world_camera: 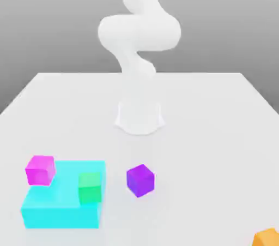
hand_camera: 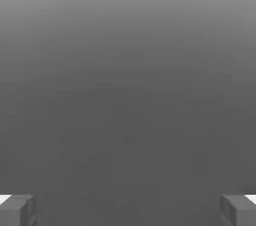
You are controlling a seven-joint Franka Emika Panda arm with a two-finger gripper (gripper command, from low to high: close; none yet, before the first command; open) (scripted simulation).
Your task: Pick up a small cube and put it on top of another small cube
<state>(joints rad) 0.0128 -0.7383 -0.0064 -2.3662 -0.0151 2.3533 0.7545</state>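
The small violet-purple cube [world_camera: 140,180] rests on the white table [world_camera: 218,130], in front of the arm's base and to the exterior view's right of a cyan block. A green cube [world_camera: 90,187] sits on the cyan block's right part. A pinker magenta cube [world_camera: 40,169] sits at that block's far left corner. In the hand view my gripper [hand_camera: 128,210] is open: its two grey fingertips [hand_camera: 17,210] stand far apart with nothing between them, facing plain grey background.
The flat cyan block [world_camera: 62,201] lies at the table's front left in the exterior view. An orange cube [world_camera: 267,238] pokes in at the front right corner. The white arm [world_camera: 139,32] rises from its base [world_camera: 140,117] at the table's middle.
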